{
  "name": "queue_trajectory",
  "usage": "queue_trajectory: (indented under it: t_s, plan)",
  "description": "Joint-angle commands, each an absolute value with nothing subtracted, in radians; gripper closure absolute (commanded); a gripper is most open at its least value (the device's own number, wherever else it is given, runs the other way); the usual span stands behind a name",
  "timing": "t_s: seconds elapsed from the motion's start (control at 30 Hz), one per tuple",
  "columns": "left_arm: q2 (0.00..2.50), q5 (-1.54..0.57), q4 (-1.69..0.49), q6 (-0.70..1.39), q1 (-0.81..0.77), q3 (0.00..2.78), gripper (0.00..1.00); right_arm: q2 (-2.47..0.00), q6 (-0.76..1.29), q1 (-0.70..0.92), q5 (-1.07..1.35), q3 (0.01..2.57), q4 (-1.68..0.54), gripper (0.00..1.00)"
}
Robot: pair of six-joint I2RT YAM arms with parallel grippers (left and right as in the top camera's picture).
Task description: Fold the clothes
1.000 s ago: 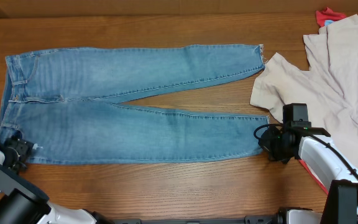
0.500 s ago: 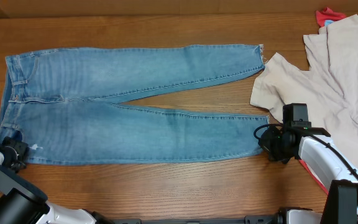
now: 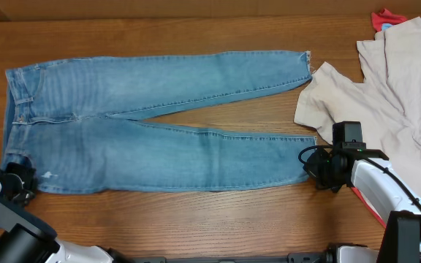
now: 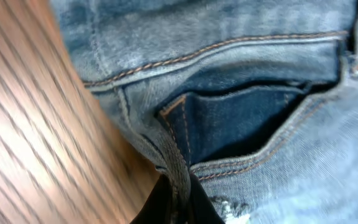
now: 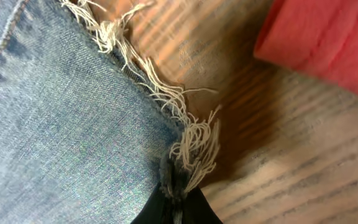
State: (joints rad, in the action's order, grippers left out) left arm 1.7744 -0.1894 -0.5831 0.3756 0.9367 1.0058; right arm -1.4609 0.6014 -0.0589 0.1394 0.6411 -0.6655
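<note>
View overhead: light blue denim jeans (image 3: 159, 146) lie flat on brown wooden table (image 3: 196, 226), with the waistband at 9 o'clock and the frayed hems at 3 o'clock. The left gripper (image 3: 19, 179) is at the near waist corner. The right gripper (image 3: 314, 166) is at the near hem, just beside beige cloth garment (image 3: 386, 95).

Left wrist: jaws pinched on the denim edge below a pocket.

Right wrist: jaws pinched on the frayed corner.

Risk: the hold on loose threads may slip, and a lifted hem could drag the beige garment.

Containers: none visible.

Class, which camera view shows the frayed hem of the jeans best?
The right wrist view: the frayed hem looms close, threads distinct. Overhead shows it only as a tiny pale edge; the left wrist view shows a pocket instead.
</note>
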Motion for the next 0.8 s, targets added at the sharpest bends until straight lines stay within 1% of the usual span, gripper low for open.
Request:
queue_trajectory:
  t_s: [0.0, 0.17, 0.4, 0.5, 0.63, 0.77]
  plan:
    - [1.662, -0.292, -0.631, 0.408, 0.933, 0.992, 0.96, -1.474, 0.595, -0.059, 0.12, 0.645, -0.712, 0.96]
    - [1.483, -0.289, -0.711, 0.429, 0.945, 0.992, 0.96, -1.438, 0.594, -0.059, 0.113, 0.734, -0.796, 0.96]
    - [1.277, -0.281, -0.782, 0.451, 1.002, 0.992, 0.96, -1.389, 0.549, -0.06, 0.025, 0.923, -0.976, 0.96]
    - [1.23, -0.256, -0.839, 0.45, 1.032, 0.999, 0.96, -1.377, 0.549, -0.064, -0.008, 1.012, -1.053, 0.96]
    - [1.2, -0.174, -0.948, 0.451, 1.056, 1.024, 0.96, -1.368, 0.539, -0.081, -0.019, 1.133, -1.155, 0.96]
    - [1.184, -0.074, -1.026, 0.464, 1.056, 1.042, 0.96, -1.368, 0.479, -0.093, -0.019, 1.234, -1.243, 0.95]
